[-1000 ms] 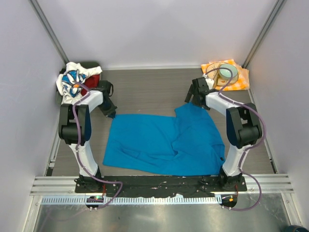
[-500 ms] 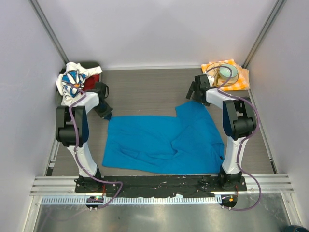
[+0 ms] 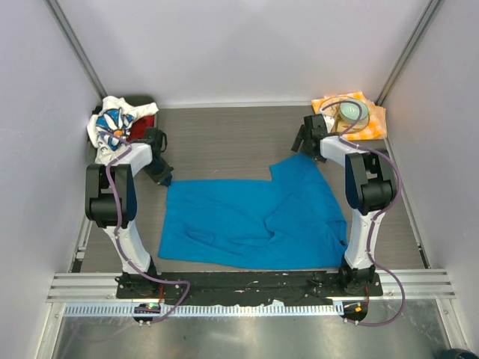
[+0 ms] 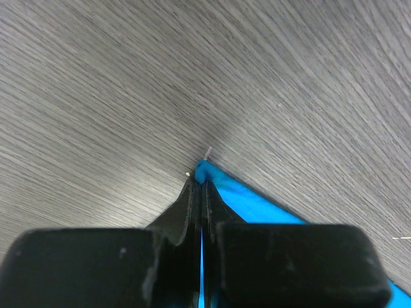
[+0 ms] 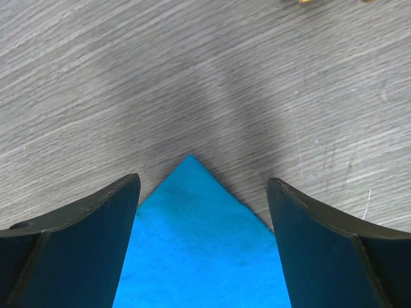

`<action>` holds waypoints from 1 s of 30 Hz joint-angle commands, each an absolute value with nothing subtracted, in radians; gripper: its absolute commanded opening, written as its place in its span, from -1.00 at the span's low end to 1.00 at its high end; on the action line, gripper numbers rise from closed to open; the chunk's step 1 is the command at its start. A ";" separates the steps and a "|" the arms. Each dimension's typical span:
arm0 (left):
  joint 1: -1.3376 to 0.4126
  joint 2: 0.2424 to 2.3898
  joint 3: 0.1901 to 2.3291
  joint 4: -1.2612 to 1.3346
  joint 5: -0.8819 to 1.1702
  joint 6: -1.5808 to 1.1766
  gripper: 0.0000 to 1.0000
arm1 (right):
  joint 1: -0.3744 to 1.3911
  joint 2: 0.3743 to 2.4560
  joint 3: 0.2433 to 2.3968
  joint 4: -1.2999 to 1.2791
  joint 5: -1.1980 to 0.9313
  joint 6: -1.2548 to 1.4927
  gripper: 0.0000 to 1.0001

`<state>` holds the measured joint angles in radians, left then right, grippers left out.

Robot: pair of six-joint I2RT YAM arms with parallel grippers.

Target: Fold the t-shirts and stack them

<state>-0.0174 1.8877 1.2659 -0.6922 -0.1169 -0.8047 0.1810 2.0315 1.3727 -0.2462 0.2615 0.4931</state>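
One garment into the job: kept the left end effector (image 4: pixel 200 186) clamped shut on the far-left corner of the bright blue t-shirt (image 3: pixel 254 221), a sliver of cloth pinched between the closed fingers. Had drawn that corner a touch further left over the past second, taking some slack out of the far hem. Held the right end effector (image 5: pixel 202 185) spread wide astride the far-right corner, one finger on either side of the blue point, gripping nothing yet; had only begun narrowing from the fullest spread. Left the shirt lying open across the middle of the desk (image 3: pixel 224 138), rumpled in its near-left part. Left the daisy-print t-shirt (image 3: pixel 111 126) and the red t-shirt (image 3: pixel 147 121) heaped at the far-left corner, well apart from the checked napkin (image 3: pixel 370 120) at far right. Judged from this: secured one corner, lacked the second; needed a right-side pinch before starting any fold, with stacking a long way off.
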 commanded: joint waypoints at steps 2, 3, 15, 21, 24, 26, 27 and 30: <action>-0.003 1.855 1.249 -0.701 -0.166 -0.810 -1.00 | 0.176 2.078 1.402 -0.230 0.259 0.503 0.58; -0.003 1.858 1.249 -0.700 -0.164 -0.810 -1.00 | 0.176 2.082 1.402 -0.230 0.253 0.511 0.53; -0.003 1.858 1.243 -0.696 -0.170 -0.818 -1.00 | 0.176 2.094 1.379 -0.238 0.178 0.548 -0.03; -0.005 1.858 1.243 -0.693 -0.164 -0.819 -1.00 | 0.192 2.066 1.329 -0.226 0.158 0.551 -0.07; -0.003 1.859 1.243 -0.690 -0.160 -0.819 -1.00 | 0.196 2.052 1.309 -0.233 0.167 0.549 -0.07; -0.003 1.862 1.243 -0.692 -0.156 -0.821 -1.00 | 0.198 2.043 1.301 -0.235 0.172 0.548 -0.10; -0.003 1.862 1.243 -0.692 -0.153 -0.821 -1.00 | 0.198 2.040 1.296 -0.238 0.179 0.546 -0.12; -0.005 1.861 1.243 -0.690 -0.150 -0.821 -1.00 | 0.198 2.025 1.282 -0.252 0.190 0.545 -0.20</action>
<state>-0.0174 1.8835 1.2594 -0.6888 -0.1200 -0.8116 0.1841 2.0361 1.3357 -0.1463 0.2127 0.5293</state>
